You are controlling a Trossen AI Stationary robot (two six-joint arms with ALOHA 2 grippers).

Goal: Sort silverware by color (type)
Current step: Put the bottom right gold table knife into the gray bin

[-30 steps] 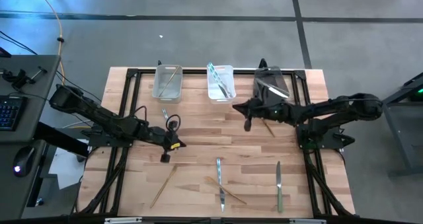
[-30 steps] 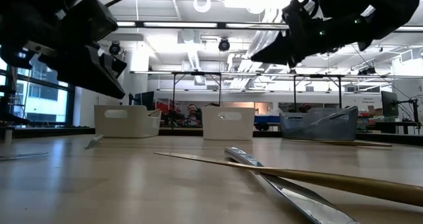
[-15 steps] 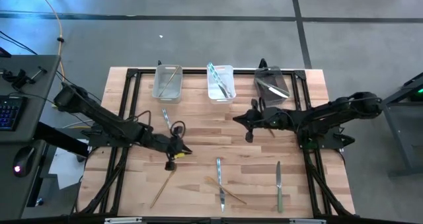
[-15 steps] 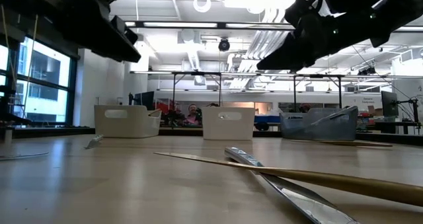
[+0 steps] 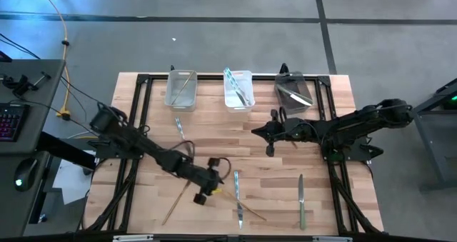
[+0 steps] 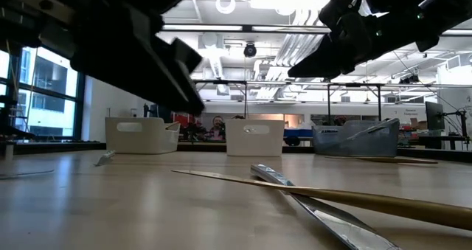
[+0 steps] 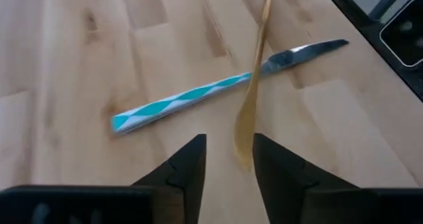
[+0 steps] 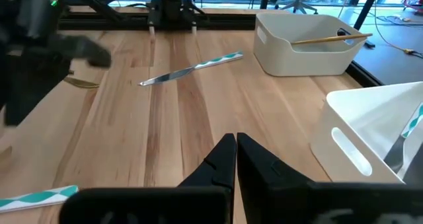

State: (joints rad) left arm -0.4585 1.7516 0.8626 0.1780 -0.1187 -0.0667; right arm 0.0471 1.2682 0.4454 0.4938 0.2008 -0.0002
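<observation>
While the right gripper [image 5: 268,133] is idling shut mid-table, the left gripper [image 7: 228,159], fingers parted, is lining up on the gold piece [image 7: 251,98] crossing the teal-handled knife [image 7: 218,92]; next it needs lowering and closing.

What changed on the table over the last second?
The left gripper swept from the table's left side toward the front centre, and now hangs open over the crossed gold piece and teal-handled knife. The right gripper stayed shut behind the centre. No cutlery moved.
</observation>
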